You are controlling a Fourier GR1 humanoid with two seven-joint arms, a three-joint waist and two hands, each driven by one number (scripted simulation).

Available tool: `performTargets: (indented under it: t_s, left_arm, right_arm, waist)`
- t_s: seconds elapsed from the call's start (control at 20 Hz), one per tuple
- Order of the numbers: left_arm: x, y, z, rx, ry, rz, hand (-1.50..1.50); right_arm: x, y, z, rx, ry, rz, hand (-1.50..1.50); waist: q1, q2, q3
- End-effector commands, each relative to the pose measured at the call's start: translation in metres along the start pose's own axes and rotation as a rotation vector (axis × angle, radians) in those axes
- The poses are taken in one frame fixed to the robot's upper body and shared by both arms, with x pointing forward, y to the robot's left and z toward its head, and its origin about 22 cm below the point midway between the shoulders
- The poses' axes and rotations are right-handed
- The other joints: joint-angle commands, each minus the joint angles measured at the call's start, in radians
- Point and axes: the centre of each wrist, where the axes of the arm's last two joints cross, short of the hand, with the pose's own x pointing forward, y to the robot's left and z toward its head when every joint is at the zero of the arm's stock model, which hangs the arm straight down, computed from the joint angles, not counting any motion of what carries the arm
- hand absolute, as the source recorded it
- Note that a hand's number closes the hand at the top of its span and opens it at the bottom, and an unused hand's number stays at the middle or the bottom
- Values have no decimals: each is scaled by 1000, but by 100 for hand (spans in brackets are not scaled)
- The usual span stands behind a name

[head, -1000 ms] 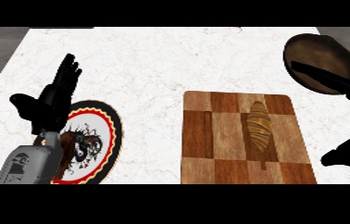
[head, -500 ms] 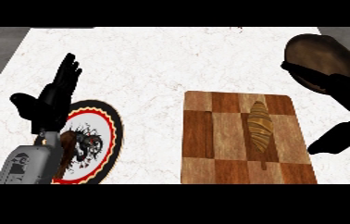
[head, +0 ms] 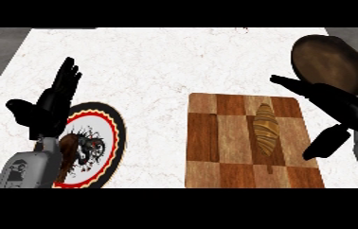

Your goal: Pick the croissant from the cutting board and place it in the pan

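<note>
While the croissant [head: 265, 130] lies untouched on the wooden cutting board [head: 217, 147], the right hand [head: 334, 110] hangs just beside the board's right edge, fingers spread wide, below the dark pan [head: 325, 60]; the left hand [head: 49, 105] rests open above a patterned plate [head: 105, 143]

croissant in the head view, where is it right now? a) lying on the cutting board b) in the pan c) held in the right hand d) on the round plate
a: the croissant lies lengthwise on the checkered cutting board, with the right hand beside it, not holding it, and the pan beyond.
</note>
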Motion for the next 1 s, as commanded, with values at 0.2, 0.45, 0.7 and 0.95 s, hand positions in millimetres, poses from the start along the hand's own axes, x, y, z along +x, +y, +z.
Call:
performTargets:
  t_s: [0.2, 0.45, 0.7, 0.95]
  left_arm:
    - [1, 5, 2, 7, -1, 2, 0]
    - [12, -5, -15, -3, 1, 10, 0]
    - [5, -11, -3, 14, 3, -6, 0]
    - [7, -9, -1, 6, 9, 6, 0]
  right_arm:
    - [10, 20, -24, 27, 30, 58, -150]
    - [9, 16, -38, 79, 128, 197, -150]
    - [12, 42, -36, 103, 144, 230, -150]
    - [-13, 40, -40, 130, 153, 222, -150]
  waist:
    - [0, 0, 0]
    - [4, 2, 0]
    - [-2, 0, 0]
    - [1, 0, 0]
